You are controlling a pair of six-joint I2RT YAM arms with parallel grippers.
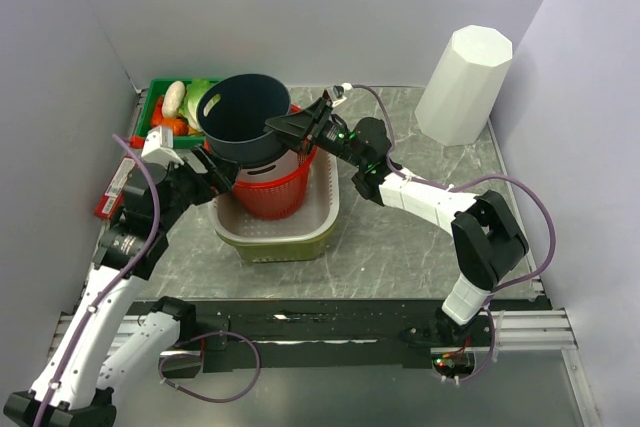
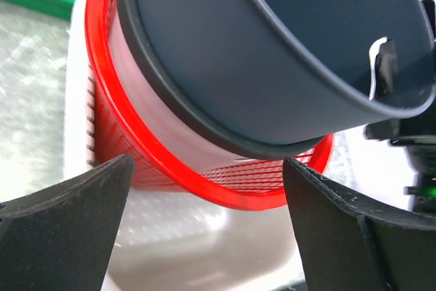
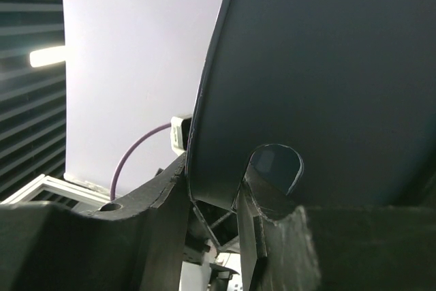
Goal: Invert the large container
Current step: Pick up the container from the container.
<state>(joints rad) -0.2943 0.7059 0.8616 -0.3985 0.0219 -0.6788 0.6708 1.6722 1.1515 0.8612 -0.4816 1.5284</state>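
The large container [image 1: 243, 112] is a dark grey bucket, lifted and tilted above a red mesh basket [image 1: 275, 192]. My right gripper [image 1: 290, 127] is shut on its rim at the right side, beside a handle hole. In the right wrist view the container's wall [image 3: 327, 66] fills the right part of the frame, and the right gripper [image 3: 214, 182] has one finger outside the rim and one inside. My left gripper [image 1: 215, 172] stands open at the basket's left side, holding nothing. In the left wrist view the container [image 2: 272, 52] hangs over the red basket [image 2: 157, 161], beyond the left gripper [image 2: 208, 168].
The red basket sits inside a white basin [image 1: 290, 237] [image 2: 204, 236]. A green crate [image 1: 158, 87] of vegetables stands at the back left. At the back right is a tall white faceted bin [image 1: 463, 85]. A red packet [image 1: 115, 187] lies by the left wall.
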